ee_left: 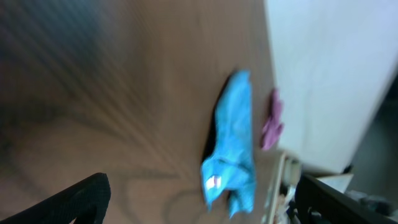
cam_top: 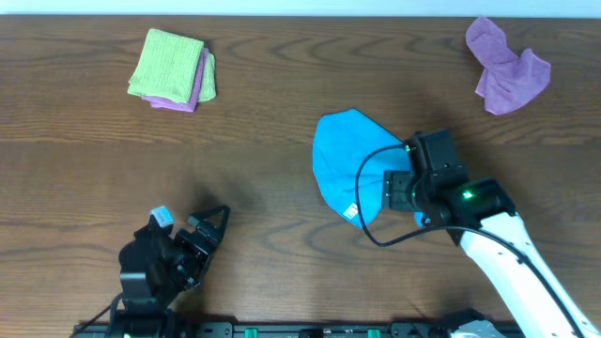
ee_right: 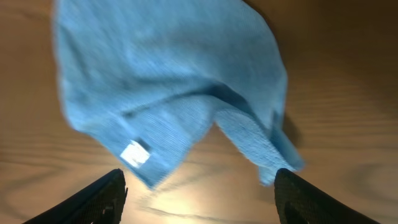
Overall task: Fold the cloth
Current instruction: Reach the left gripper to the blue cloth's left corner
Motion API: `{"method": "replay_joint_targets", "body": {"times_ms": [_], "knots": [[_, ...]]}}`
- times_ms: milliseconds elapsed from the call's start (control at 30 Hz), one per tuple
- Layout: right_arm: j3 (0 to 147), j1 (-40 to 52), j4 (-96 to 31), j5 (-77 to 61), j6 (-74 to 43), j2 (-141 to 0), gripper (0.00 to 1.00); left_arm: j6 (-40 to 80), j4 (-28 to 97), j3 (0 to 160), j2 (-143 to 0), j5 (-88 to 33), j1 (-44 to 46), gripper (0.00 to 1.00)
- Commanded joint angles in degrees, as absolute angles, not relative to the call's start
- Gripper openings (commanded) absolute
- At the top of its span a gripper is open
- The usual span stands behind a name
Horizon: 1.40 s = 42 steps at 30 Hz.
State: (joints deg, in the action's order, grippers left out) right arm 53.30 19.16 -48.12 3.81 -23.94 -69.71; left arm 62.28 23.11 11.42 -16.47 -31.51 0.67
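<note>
Sky-blue terry cloth (cam_top: 343,160) lies bunched just toward 3 o'clock of the wooden table's (cam_top: 282,84) centre, white tag (ee_right: 134,153) at its 6 o'clock edge; the right gripper (ee_right: 200,193) is over its 4 o'clock edge, fingers spread wide, holding nothing; the left gripper (cam_top: 210,222), at 7 o'clock, likewise gapes empty.

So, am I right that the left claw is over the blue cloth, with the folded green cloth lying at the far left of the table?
Not quite: it is the right claw that is over the blue cloth; the left claw sits apart from it, near the front edge. The overhead view shows this. The folded green cloth does lie at the far left.
</note>
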Motion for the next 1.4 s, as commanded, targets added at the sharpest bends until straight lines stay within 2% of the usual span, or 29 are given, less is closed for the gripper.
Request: {"method": "replay_joint_targets", "body": {"times_ms": [0, 300, 467, 767, 1167, 1367], "knots": [[54.0, 16.7, -47.0, -2.9, -28.9, -66.7, 0.76, 55.2, 23.1, 18.6, -24.1, -34.6, 1.0, 0.96], [52.5, 2.4, -47.0, -16.9, -30.2, -62.5, 0.73, 37.7, 40.8, 45.3, -54.8, -32.0, 7.0, 0.96], [48.8, -4.6, -46.4, -21.7, -29.9, -60.6, 0.69, 34.2, 42.9, 54.1, -66.4, -32.0, 12.4, 0.96], [41.6, -13.1, -42.5, -27.7, -29.0, -55.5, 0.69, 41.1, 33.7, 55.2, -77.6, -35.7, 15.9, 0.96], [41.5, -13.4, -40.5, -27.6, -28.2, -55.4, 0.75, 49.8, 13.0, 55.2, -95.7, -46.9, 24.8, 0.95], [41.5, -13.4, -40.4, -27.6, -28.2, -55.4, 0.76, 54.5, 7.9, 55.2, -100.3, -50.9, 27.1, 0.95]]}}
